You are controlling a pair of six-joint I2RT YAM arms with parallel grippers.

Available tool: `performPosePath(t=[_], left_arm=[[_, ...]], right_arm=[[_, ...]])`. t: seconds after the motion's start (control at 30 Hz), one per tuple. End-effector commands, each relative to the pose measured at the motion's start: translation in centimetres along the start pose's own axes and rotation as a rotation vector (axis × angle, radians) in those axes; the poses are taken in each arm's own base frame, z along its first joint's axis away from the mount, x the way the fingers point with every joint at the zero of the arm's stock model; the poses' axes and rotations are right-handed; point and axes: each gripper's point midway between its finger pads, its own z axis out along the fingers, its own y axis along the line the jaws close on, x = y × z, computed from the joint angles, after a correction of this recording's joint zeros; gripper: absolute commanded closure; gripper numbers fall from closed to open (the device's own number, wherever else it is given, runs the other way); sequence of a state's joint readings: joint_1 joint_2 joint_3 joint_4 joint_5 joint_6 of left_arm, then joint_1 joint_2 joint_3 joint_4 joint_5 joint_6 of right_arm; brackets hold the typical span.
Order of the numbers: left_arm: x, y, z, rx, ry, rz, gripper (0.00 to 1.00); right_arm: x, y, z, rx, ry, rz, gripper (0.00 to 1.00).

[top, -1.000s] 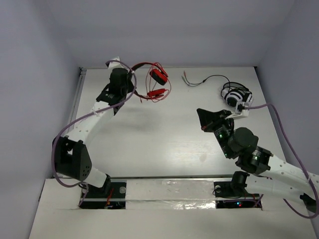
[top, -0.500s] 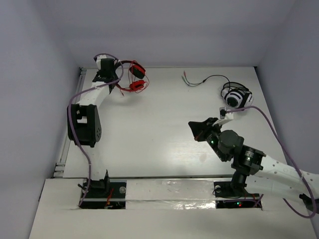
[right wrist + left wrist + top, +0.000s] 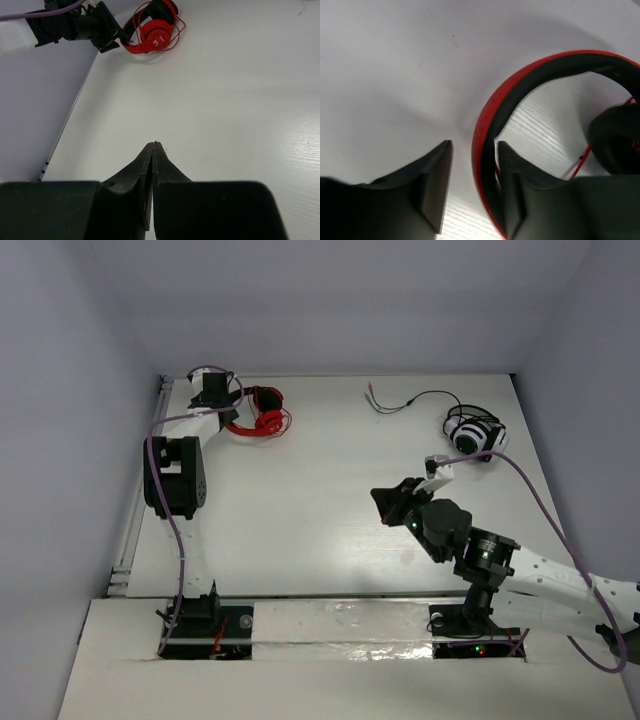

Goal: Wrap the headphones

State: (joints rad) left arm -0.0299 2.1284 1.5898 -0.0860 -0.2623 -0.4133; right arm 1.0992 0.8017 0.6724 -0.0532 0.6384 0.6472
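Note:
The red headphones (image 3: pixel 260 420) lie flat on the table in the back left corner, cable looped round the ear cups (image 3: pixel 156 31). My left gripper (image 3: pixel 228 405) is down at them and open. In the left wrist view the red-and-black headband (image 3: pixel 555 59) runs between the fingers (image 3: pixel 435 180), close against the right one, with a gap to the left one. A black ear pad (image 3: pixel 615 137) shows at the right edge. My right gripper (image 3: pixel 385 502) hovers over the table's middle right, shut on nothing (image 3: pixel 153 144).
White-and-black headphones (image 3: pixel 473 432) with a black cable (image 3: pixel 410 400) lie at the back right. The side wall (image 3: pixel 100 440) and the table's left edge (image 3: pixel 150 460) are close beside the left arm. The back wall stands just behind the red headphones.
The left arm carried the red headphones left into the back corner and lowered them onto the table; its jaws have opened. The right arm drifted slightly left.

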Motion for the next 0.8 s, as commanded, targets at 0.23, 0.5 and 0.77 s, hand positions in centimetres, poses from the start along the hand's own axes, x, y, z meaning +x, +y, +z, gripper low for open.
performPosePath(t=[0.23,0.5,0.77], left_arm=[[-6.8,0.7,-8.8,0.082,-0.193,-0.090,0.25],[-11.2,-0.6,-24.5,0.415,-0.388,-0.165,0.18],[-7.2,0.9,-33.1,0.628,-0.442,-0.135,0.10]], right_arm=[[-4.3,1.8,-1.0,-0.036,-0.083,0.019,0.78],[-8.1,0.1,-4.2,-0.004,-0.153,0.055,0.23],[-10.1,-2.7,-7.6,0.033,-0.194,0.099,0.00]])
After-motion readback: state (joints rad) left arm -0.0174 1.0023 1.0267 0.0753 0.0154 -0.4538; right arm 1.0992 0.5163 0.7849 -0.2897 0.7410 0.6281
